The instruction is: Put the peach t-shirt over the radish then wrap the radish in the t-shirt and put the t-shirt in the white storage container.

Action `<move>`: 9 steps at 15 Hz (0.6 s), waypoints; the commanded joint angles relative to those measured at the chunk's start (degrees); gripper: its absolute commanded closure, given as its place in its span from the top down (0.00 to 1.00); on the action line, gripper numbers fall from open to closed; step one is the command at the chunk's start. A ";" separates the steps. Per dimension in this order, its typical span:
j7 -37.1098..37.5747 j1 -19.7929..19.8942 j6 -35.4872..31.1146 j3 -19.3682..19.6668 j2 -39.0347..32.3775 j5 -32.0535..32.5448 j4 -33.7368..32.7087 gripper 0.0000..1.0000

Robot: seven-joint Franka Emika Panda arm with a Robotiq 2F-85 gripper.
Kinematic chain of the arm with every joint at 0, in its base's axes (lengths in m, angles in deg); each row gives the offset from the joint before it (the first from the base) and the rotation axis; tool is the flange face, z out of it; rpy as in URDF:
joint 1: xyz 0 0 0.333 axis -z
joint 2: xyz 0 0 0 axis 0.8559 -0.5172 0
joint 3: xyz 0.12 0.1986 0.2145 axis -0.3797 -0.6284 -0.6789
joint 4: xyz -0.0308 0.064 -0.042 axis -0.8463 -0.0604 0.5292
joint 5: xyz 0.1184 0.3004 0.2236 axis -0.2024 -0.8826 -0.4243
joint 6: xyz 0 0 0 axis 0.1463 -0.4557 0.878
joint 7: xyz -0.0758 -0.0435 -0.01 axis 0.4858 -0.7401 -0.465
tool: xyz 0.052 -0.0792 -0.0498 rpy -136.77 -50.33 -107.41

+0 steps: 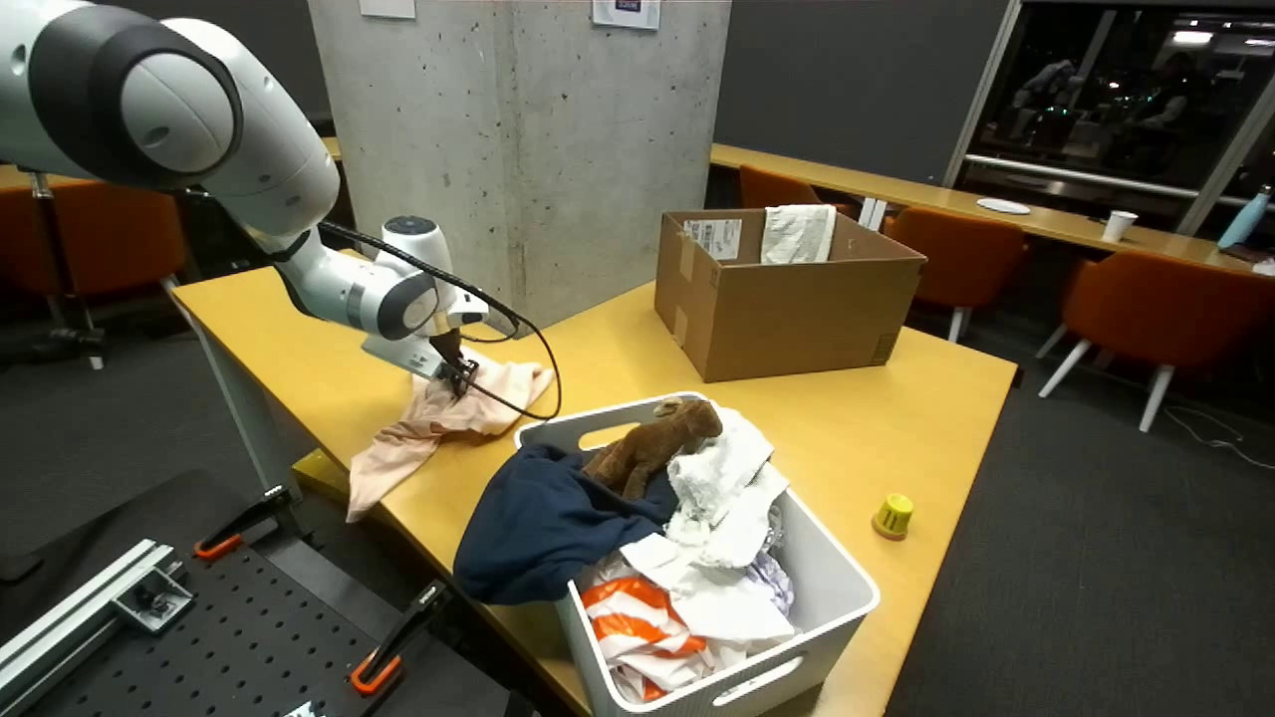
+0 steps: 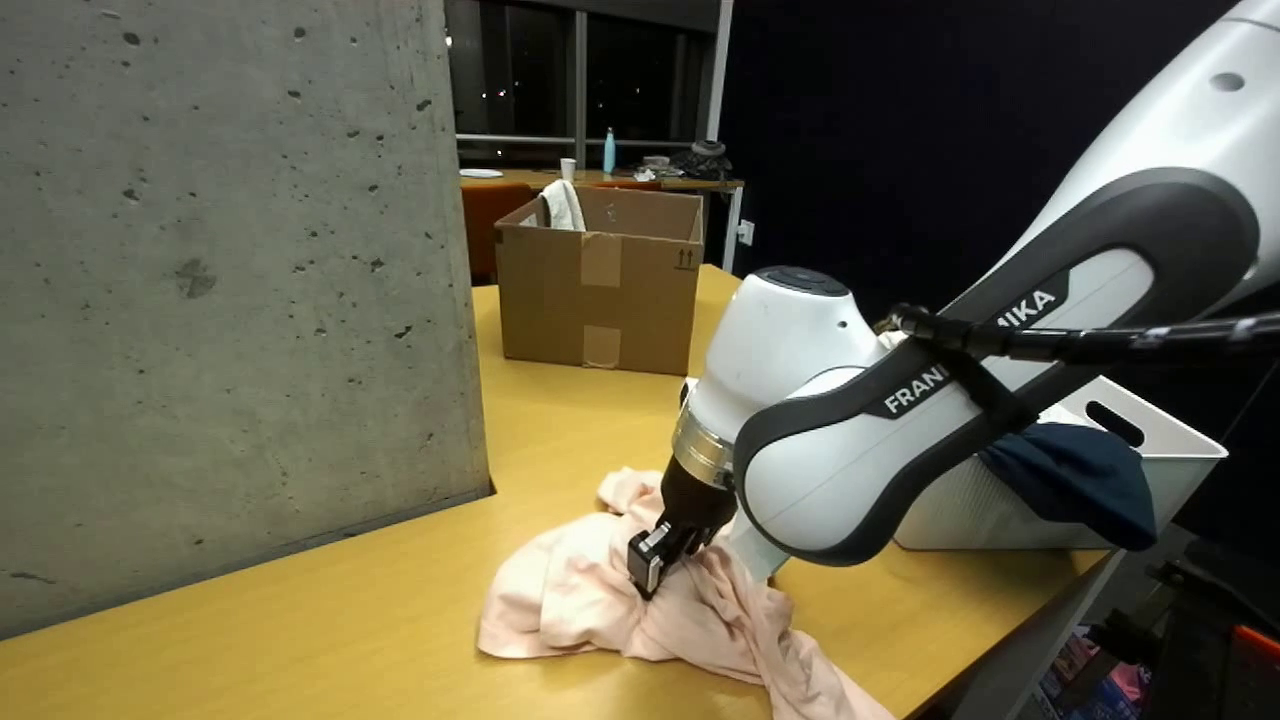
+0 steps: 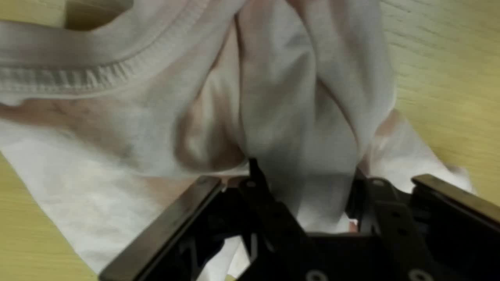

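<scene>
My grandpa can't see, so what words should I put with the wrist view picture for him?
A robot gripper at the bottom has black fingers on either side of a bunched fold of pale peach t-shirt; whether they squeeze it is unclear. A ribbed edge curves across the upper left, and yellowish wooden table shows at both sides.

- An exterior view overlooks the rectangular white plastic container [image 1: 822, 568].
- An exterior view, lower, faces the oblong brown cardboard box [image 2: 545, 300] both share.
- Wrist view: close above the peach cloth t-shirt [image 3: 281, 101].
</scene>
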 commanded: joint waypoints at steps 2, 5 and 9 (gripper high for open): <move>1.21 0.07 1.66 -0.15 0.68 0.99 -0.79 0.08; 1.45 -0.05 1.49 0.11 3.69 1.06 0.93 0.04; 0.84 2.59 0.67 -0.08 8.80 0.33 3.37 0.05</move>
